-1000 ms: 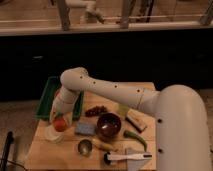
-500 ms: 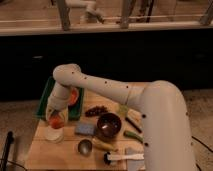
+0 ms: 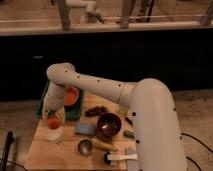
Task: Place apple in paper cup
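The apple (image 3: 53, 122) is small, round and red-orange. It is at the mouth of the whitish paper cup (image 3: 54, 135), which stands at the left edge of the wooden table. My gripper (image 3: 52, 114) comes down from the arm's elbow above, sits right on top of the apple and is shut on it. The lower part of the apple is hidden by the cup's rim.
A green tray (image 3: 76, 111) behind the cup holds an orange bowl (image 3: 71, 96). To the right lie a grape bunch (image 3: 97, 111), a dark bowl (image 3: 109, 125), a blue sponge (image 3: 85, 129), a metal cup (image 3: 85, 146) and a white utensil (image 3: 122, 157). My arm (image 3: 100, 87) spans the table's back.
My arm has swung left and the gripper has carried the apple a little left and down, from beside the cup to its mouth.
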You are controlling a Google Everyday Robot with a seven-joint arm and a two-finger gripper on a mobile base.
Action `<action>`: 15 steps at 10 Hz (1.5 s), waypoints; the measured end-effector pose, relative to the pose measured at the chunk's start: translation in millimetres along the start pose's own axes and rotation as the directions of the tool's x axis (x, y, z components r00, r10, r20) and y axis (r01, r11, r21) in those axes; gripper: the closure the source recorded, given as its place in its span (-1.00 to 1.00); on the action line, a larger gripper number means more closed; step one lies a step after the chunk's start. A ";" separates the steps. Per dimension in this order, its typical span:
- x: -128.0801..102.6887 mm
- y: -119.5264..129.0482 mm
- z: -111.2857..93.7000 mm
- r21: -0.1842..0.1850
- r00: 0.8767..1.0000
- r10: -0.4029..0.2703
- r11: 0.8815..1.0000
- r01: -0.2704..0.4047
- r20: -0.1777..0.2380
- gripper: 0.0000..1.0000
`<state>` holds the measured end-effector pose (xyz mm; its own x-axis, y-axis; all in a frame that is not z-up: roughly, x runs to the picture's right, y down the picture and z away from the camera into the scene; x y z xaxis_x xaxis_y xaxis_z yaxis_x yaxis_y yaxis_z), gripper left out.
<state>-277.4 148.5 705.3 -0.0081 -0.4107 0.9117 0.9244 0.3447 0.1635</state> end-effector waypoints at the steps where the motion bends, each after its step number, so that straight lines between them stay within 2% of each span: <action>1: -0.6 0.7 0.2 -0.007 1.000 -0.001 1.000 0.001 0.004 1.00; 6: -1.8 1.8 -0.6 -0.017 1.000 -0.009 1.000 0.009 0.011 0.99; 7: -2.3 2.5 -1.4 -0.021 1.000 -0.009 1.000 0.009 0.012 0.91; 14: -9.3 -0.5 1.3 -0.025 0.999 -0.017 1.000 0.018 0.032 -0.49; 15: -9.6 -1.2 1.5 -0.024 0.999 -0.018 1.000 0.018 0.032 -0.57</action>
<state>-279.0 153.3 696.9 -0.0367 -0.3892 0.9204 0.9330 0.3167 0.1711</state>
